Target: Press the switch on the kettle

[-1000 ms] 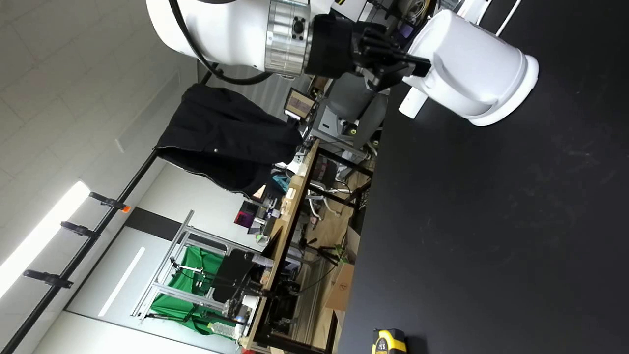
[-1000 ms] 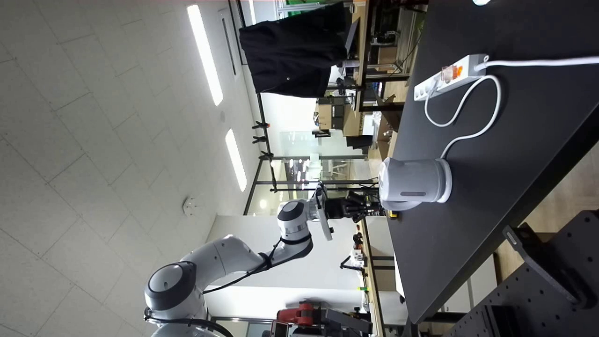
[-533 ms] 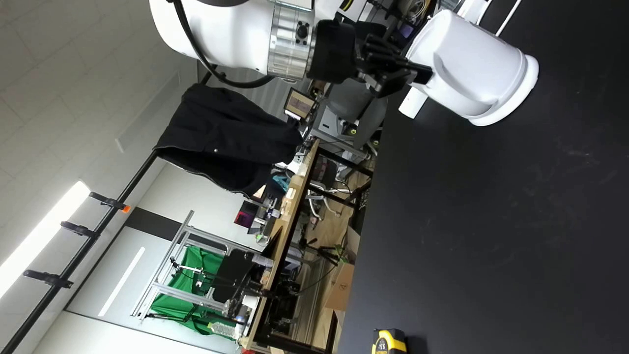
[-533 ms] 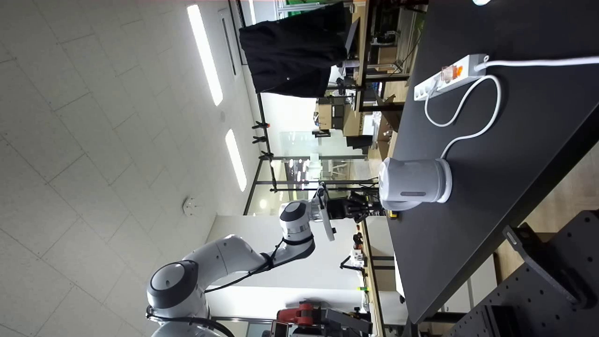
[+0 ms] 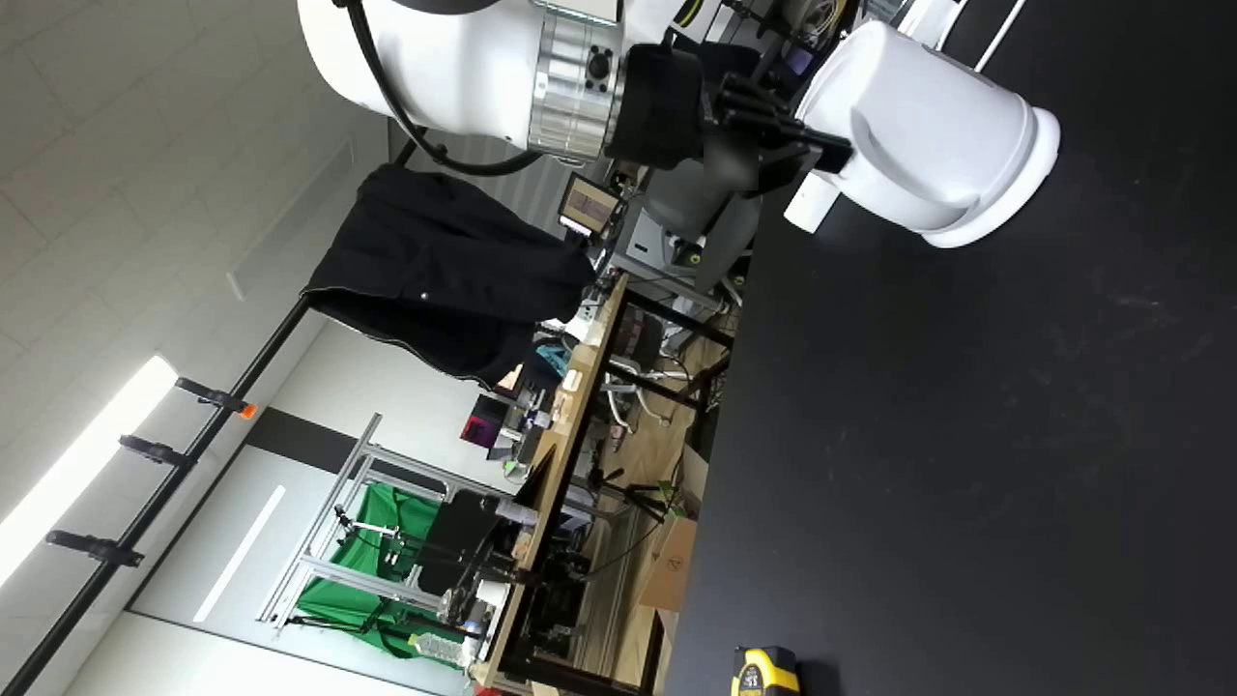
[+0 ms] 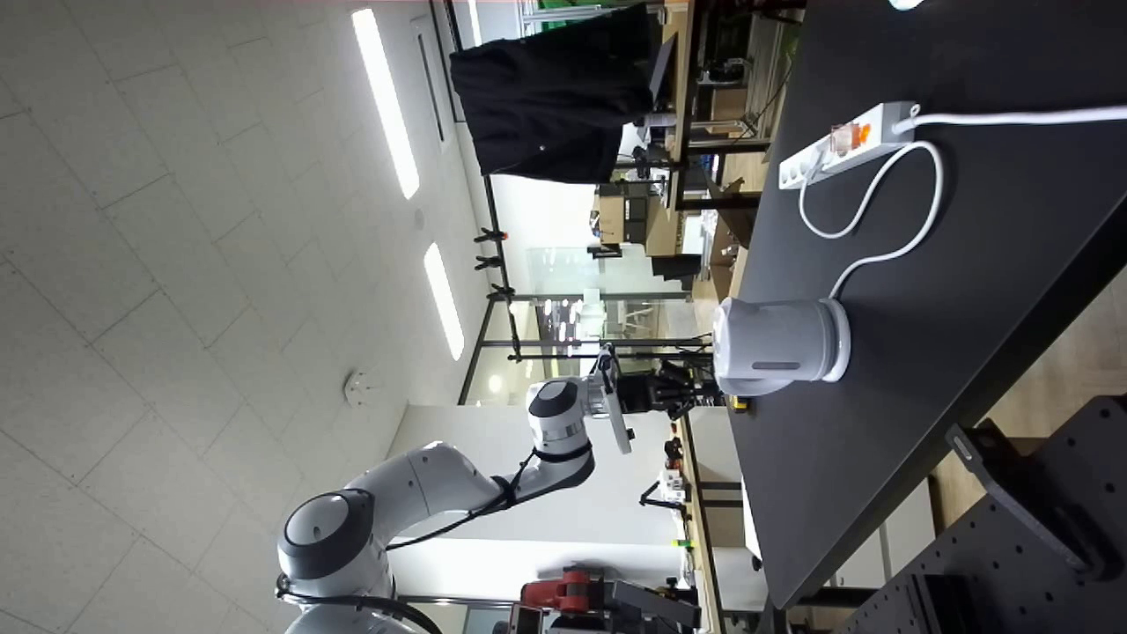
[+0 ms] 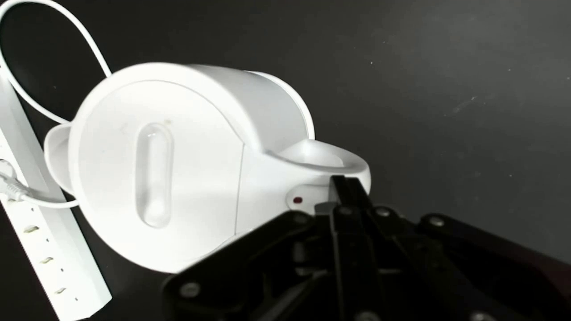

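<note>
Partly hidden by the gripper (image 7: pixel 345 183), fingers (image 7: pixel 357 192) together, the kettle (image 7: pixel 200 165) stands near a power strip (image 7: pixel 55 236).

Looks like a lab: robot arm (image 6: pixel 423 482), metal frame (image 5: pixel 362 581), monitors (image 5: pixel 589 205)

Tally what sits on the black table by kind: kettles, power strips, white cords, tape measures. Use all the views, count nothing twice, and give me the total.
Kettle: 1
Power strip: 1
White cords: 2
Tape measure: 1
Total: 5
</note>
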Controlling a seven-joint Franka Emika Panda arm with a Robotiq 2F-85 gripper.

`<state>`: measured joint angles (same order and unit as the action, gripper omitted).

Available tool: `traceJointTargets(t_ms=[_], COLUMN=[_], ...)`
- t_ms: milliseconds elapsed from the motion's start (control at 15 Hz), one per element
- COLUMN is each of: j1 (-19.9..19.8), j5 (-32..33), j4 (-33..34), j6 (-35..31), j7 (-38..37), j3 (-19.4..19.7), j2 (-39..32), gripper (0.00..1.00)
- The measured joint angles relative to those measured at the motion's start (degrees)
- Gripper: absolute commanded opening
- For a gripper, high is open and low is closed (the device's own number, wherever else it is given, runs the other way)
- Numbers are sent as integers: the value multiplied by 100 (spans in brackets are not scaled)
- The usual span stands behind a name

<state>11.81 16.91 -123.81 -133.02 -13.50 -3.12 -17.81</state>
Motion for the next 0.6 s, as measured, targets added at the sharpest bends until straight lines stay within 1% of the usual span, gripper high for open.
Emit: traceJointTargets(t_ms=[333,600], j1=[18,89], j5=[37,211], j4=[-3,2], j6=[16,79], j7=[0,-24], j3=[0,1], j2=[-5,-30], gripper=[0,0])
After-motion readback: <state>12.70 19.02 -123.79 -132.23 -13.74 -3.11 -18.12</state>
